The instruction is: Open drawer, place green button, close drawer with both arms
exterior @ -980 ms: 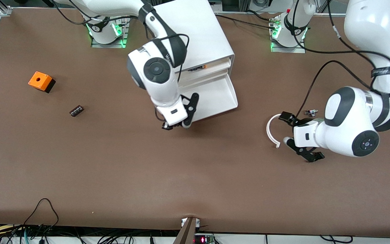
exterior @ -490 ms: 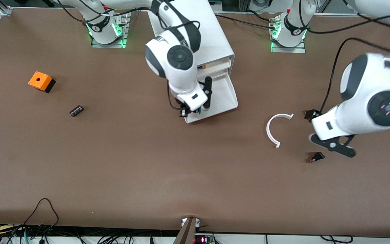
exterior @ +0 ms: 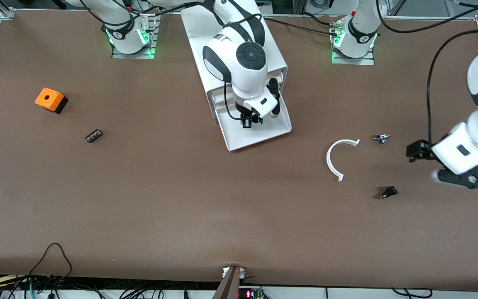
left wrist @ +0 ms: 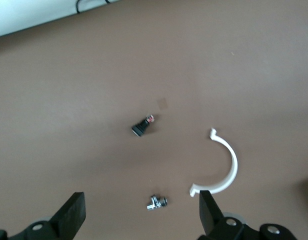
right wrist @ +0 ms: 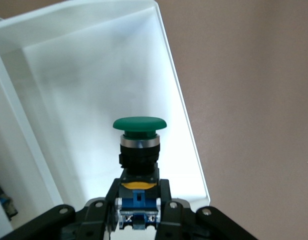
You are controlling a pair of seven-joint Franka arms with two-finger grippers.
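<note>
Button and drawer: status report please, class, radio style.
Right gripper shut on button, over open drawer. Left gripper open, moving over table toward left arm's end. Nothing blocking drawer.

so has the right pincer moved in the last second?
Yes. The right pincer went from the table edge of the open white plastic drawer to over its inside.

The drawer looks like smooth, glossy white plastic. The button has a satin green cap and metal collar. The table is matt brown.
</note>
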